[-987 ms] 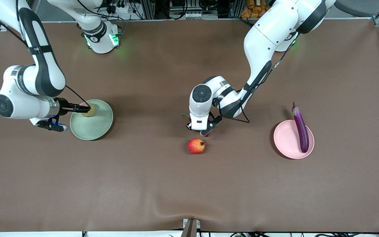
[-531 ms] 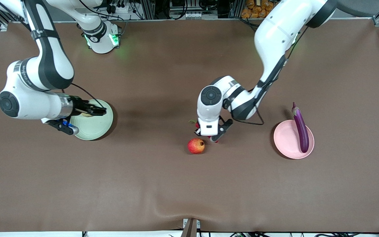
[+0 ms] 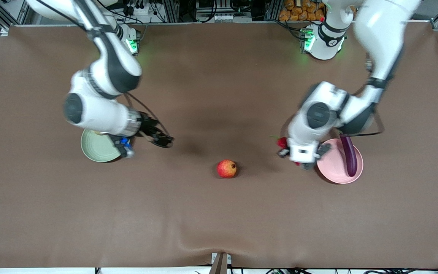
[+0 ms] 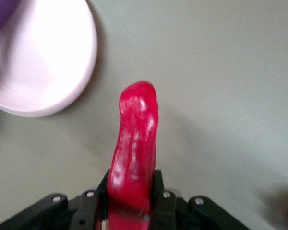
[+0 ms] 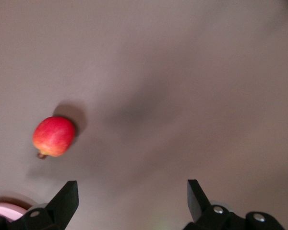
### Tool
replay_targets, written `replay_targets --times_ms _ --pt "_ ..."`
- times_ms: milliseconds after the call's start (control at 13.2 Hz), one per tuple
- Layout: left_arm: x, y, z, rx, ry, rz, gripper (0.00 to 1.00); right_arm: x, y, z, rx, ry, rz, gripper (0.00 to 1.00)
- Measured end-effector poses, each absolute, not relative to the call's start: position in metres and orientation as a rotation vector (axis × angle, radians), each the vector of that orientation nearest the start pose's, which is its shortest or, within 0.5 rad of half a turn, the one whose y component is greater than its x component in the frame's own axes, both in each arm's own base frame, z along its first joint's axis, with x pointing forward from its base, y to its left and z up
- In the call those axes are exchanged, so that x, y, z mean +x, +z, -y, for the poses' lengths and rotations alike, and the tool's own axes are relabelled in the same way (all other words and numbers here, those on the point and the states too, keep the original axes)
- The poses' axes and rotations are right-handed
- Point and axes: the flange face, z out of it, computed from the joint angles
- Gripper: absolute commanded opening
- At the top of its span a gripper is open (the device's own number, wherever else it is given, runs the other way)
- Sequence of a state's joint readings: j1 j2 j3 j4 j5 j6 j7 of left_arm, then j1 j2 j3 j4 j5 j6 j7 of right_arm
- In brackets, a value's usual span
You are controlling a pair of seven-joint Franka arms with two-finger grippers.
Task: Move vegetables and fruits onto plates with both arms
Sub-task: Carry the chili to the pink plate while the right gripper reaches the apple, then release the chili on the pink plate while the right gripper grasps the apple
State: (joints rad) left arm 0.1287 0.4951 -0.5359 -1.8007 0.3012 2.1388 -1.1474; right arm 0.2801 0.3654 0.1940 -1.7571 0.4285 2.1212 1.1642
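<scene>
My left gripper (image 3: pixel 301 155) is shut on the red chili pepper (image 3: pixel 282 142) and holds it in the air at the rim of the pink plate (image 3: pixel 331 164). The purple eggplant (image 3: pixel 350 156) lies on that plate, its stem end hidden by the left arm. In the left wrist view the chili (image 4: pixel 134 139) sticks out from between the jaws of the left gripper (image 4: pixel 132 181), with the pink plate (image 4: pixel 43 62) close by. My right gripper (image 3: pixel 162 139) is open and empty over the table between the green plate (image 3: pixel 97 151) and the pomegranate (image 3: pixel 227 168). The peach is hidden under the right arm.
The pomegranate also shows in the right wrist view (image 5: pixel 54 135), off to one side of the open right gripper (image 5: pixel 132 196). Bare brown table cloth lies around it. The arm bases stand along the table edge farthest from the front camera.
My left gripper carried the chili from beside the pomegranate to the pink plate's rim. My right gripper left the green plate and swung toward the table's middle.
</scene>
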Motion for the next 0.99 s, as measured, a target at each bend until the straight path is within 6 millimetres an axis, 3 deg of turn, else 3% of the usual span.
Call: replay_targets --times_ms 152,304,455,607,683,759,835,911,987 --pt "0.615 0.287 0.146 -2.974 0.136 0.82 0.0 0.577 0.352 -0.365 -2.366 0.46 -1.508 1.0" --pt "0.62 0.275 0.099 -2.993 0.181 0.752 0.0 0.585 0.329 -0.405 -2.225 0.453 -1.723 1.0" --pt "0.621 0.262 0.07 -3.012 0.226 0.701 0.0 0.597 0.307 -0.426 -2.127 0.426 -1.79 1.0" --pt "0.621 0.253 0.064 -3.018 0.251 0.69 0.0 0.607 0.288 -0.433 -2.016 0.375 -1.829 1.0" --pt "0.62 0.25 0.065 -3.019 0.26 0.689 0.11 0.611 0.277 -0.434 -1.966 0.352 -1.847 1.0" --pt "0.62 0.247 0.065 -3.019 0.267 0.689 0.39 0.614 0.264 -0.435 -1.944 0.336 -1.855 1.0" --pt "0.62 0.246 0.065 -3.019 0.27 0.69 0.58 0.617 0.251 -0.435 -1.946 0.319 -1.858 1.0" --pt "0.62 0.246 0.064 -3.019 0.271 0.692 0.69 0.62 0.243 -0.433 -1.948 0.302 -1.862 1.0" --pt "0.62 0.246 0.064 -3.02 0.269 0.689 0.74 0.622 0.235 -0.431 -1.943 0.29 -1.866 1.0"
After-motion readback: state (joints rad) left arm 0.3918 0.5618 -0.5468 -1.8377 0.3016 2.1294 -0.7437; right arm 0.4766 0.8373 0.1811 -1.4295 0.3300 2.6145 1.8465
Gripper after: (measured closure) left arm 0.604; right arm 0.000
